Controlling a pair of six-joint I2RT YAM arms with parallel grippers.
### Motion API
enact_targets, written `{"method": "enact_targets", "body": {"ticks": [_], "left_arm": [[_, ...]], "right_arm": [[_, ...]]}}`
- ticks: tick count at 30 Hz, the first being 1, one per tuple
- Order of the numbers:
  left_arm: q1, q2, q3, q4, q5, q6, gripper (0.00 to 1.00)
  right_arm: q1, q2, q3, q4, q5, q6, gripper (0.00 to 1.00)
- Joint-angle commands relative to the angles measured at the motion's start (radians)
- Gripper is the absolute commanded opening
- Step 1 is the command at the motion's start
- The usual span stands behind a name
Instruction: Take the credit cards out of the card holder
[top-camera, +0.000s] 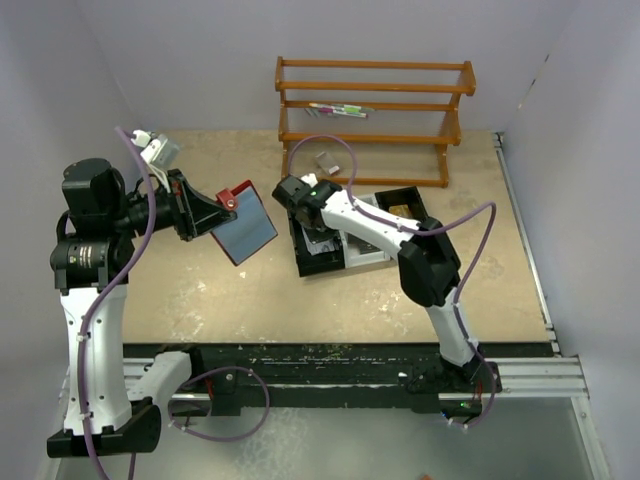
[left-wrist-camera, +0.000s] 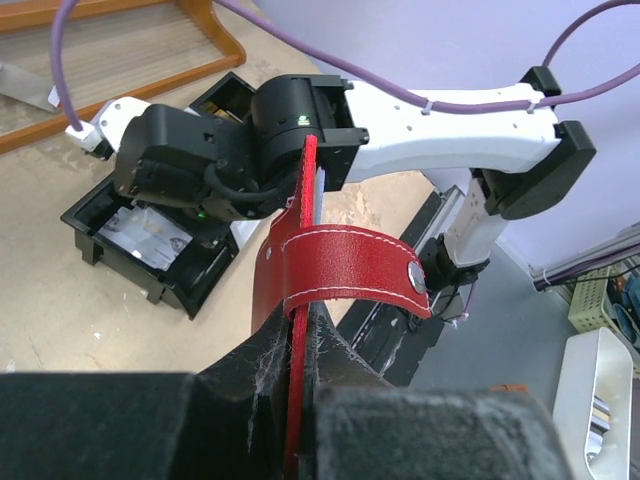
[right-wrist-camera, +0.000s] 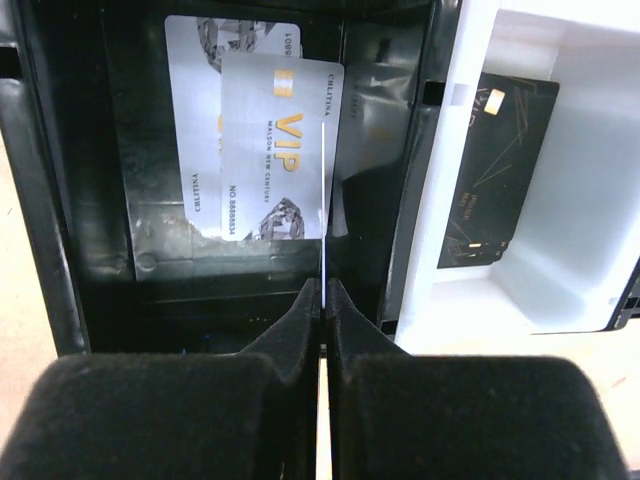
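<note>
Card (right-wrist-camera: 323, 200) in R tool (right-wrist-camera: 322, 292) edge-on, face unseen.

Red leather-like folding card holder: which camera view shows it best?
Top external: the red card holder shows its open face, held by the left gripper. Left wrist shows only its edge and snap strap; right wrist misses it.

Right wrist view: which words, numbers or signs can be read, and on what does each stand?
"VIP", in gold, on the top silver card.
"8801", at the edge of the silver card underneath; not certain.
Small print on both silver cards: "CHLITINA"; on the top one also "MAISON NEW CENTURY" and a number starting "NO.8888".
Gold print on the black card: too small to read.
</note>
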Motion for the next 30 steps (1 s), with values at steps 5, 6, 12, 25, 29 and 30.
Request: {"method": "enact_targets", "body": {"ticks": [5,6,12,25,29,30], "left_arm": [[-0.001,-0.016,0.043,0.061,0.053,-0.031,0.00],[-0.001,-0.017,0.045,0.059,0.054,-0.030,0.00],[-0.001,-0.016,0.045,0.060,0.060,-0.035,0.00],[0.000,-0.057,-0.022,0.428,0.261,-0.394,0.00],[-0.001,-0.054,-0.047,0.588,0.280,-0.571,0.00],[-0.001,-0.053,-0.056,0.631,0.283,-0.633,0.00]], "right_arm": [[0.039,0.083,0.136,-0.137,0.107,0.047,0.13],[0.039,0.088,0.144,-0.139,0.104,0.048,0.16],[0.039,0.062,0.196,-0.135,0.042,0.060,0.41],[-0.031,-0.506,-0.186,0.446,-0.565,0.041,0.88],[-0.132,-0.745,-0.536,0.883,-0.977,0.104,1.00],[-0.141,-0.793,-0.608,0.997,-1.040,0.124,0.99]]}}
